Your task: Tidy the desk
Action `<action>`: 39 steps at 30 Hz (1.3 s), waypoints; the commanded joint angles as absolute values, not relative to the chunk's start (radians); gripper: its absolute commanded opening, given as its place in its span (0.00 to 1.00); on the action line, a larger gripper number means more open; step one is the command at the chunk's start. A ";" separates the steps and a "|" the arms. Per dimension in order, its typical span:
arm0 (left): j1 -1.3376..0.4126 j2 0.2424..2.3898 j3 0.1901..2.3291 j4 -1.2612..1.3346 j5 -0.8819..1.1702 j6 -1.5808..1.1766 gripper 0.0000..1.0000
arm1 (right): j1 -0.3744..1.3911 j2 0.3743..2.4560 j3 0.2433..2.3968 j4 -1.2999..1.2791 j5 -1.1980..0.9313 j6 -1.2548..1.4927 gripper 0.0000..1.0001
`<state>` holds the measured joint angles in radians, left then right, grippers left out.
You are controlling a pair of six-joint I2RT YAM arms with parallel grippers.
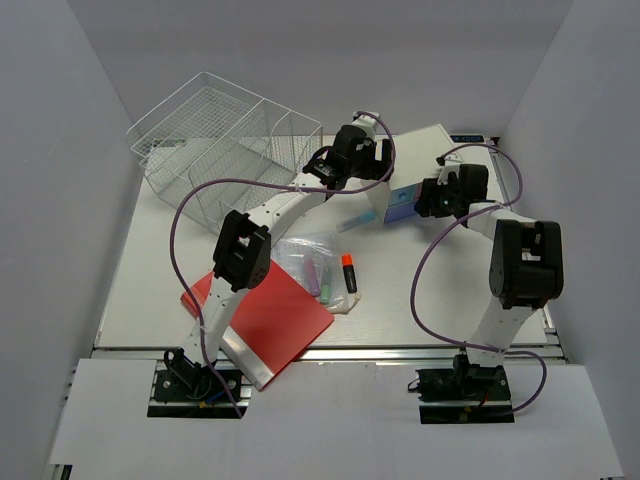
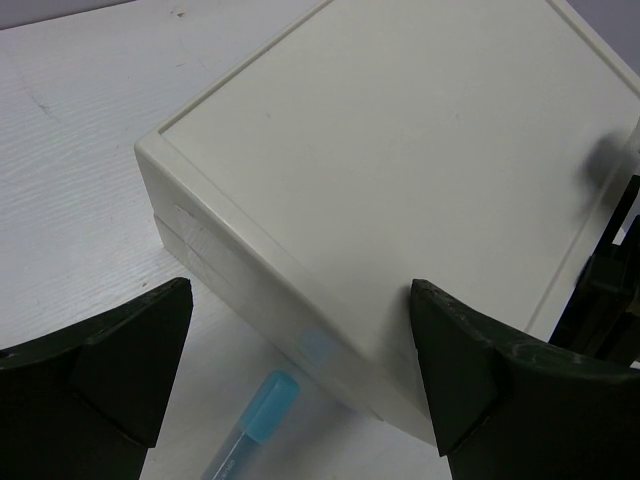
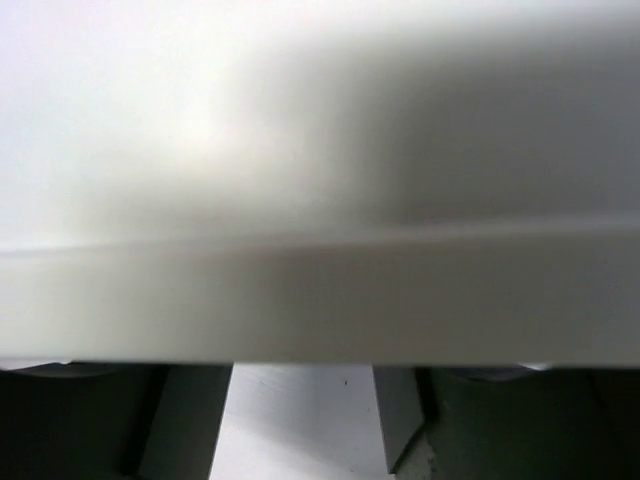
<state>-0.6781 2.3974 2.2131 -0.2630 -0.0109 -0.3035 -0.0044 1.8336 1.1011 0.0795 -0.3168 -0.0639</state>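
Left gripper (image 2: 300, 300): I see its 2 fingers apart, above the drawer box (image 2: 400, 150).
Right gripper (image 1: 428, 200): against the drawer box; I cannot tell its grip.

Bright, even light from above; one wrist view crisp, the other lost to blur.

From the top camera the desk (image 1: 150, 270) is lit softly and evenly between pale walls (image 1: 60, 150). There are only faint shadows under the arms (image 1: 270, 215), no glare, and fairly sharp detail. The left wrist view is clear on the white drawer box (image 2: 400, 170), whose near side sits in light grey shade. The dark left fingers (image 2: 110, 370) are slightly soft, and a dark smudge blurs the right edge. The right wrist view is wholly out of focus: a pale surface fills it, brightest at upper left and shaded grey at upper right. The right fingers (image 3: 530, 430) are only dark shapes.
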 commanded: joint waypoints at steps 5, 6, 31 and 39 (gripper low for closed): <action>-0.680 2.414 2.186 -0.451 -0.017 -0.239 0.97 | -0.003 1.856 1.100 0.208 -0.363 -0.097 0.54; -0.678 2.413 2.186 -0.449 -0.015 -0.238 0.97 | -0.003 1.858 1.095 0.219 -0.368 -0.097 0.54; -0.680 2.408 2.186 -0.439 -0.011 -0.242 0.97 | -0.003 1.838 1.039 0.288 -0.362 -0.084 0.43; -0.680 2.407 2.184 -0.434 -0.024 -0.248 0.97 | -0.003 1.824 1.043 0.295 -0.290 -0.058 0.07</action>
<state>-0.6781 2.3974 2.2131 -0.2604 -0.0040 -0.2897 -0.0124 1.8439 1.0355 0.2584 -0.3180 -0.0616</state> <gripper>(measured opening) 0.970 0.085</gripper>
